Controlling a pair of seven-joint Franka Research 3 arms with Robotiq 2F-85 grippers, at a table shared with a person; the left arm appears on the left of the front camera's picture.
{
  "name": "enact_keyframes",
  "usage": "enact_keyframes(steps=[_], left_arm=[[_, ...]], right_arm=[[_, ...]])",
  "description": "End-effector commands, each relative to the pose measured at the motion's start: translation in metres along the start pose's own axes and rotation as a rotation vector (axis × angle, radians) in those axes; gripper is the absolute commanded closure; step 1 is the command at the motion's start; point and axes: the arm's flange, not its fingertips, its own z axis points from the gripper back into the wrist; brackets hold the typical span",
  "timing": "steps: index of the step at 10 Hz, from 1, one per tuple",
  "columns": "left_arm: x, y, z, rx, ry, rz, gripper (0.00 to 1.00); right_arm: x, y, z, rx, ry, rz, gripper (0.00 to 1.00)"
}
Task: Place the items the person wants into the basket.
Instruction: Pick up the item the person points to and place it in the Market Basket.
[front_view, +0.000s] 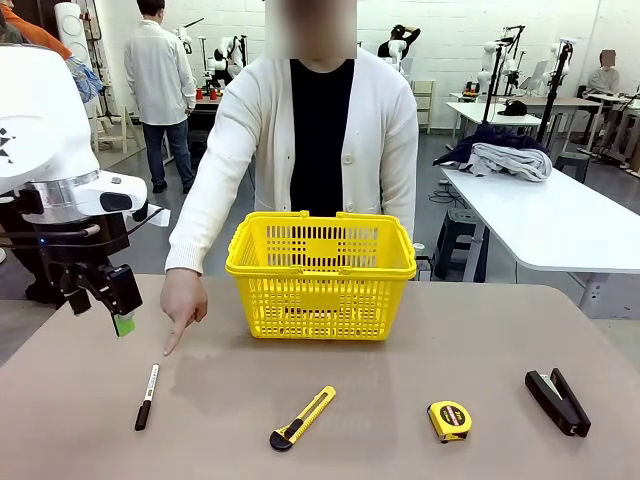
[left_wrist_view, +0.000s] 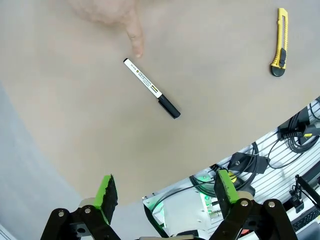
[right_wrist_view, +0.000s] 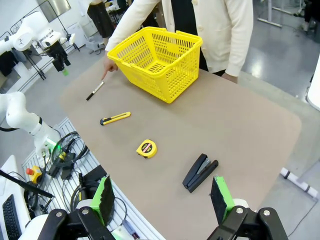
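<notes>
We see the black, white-labelled marker (left_wrist_view: 151, 88) flat on the table (left_wrist_view: 75, 125) at lower left, well clear of the left gripper (left_wrist_view: 165, 192), fingers spread and empty; the right gripper (right_wrist_view: 162, 195) gapes empty too.

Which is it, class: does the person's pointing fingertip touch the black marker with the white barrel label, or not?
Apart. The left wrist view shows bare table between the fingertip and the white end of the marker.

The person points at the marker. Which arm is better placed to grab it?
Left. The open left gripper hangs near the marker by the person's hand; the right gripper is much farther off.
</notes>
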Motion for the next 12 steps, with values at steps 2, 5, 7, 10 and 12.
enact_keyframes(steps=[2,5,7,10,12], left_arm=[[-0.002,0.001,0.003,0.001,0.007,-0.016,0.0],[-0.002,-0.011,-0.021,0.013,-0.016,0.081,0.0],[-0.007,-0.028,-0.072,0.008,0.046,0.309,0.0],[-0.003,-0.038,-0.105,0.008,-0.002,0.414,0.0],[0.001,-0.038,-0.126,0.028,-0.028,0.446,0.0]], right_arm=[[0.002,-0.001,0.001,0.018,-0.019,0.011,0.0],[0.002,-0.001,0.001,0.018,-0.019,0.011,0.0],[0.002,-0.001,0.001,0.018,-0.019,0.011,0.0],[0.002,-0.001,0.001,0.018,-0.019,0.011,0.0],[0.002,-0.001,0.001,0.018,-0.019,0.011,0.0]])
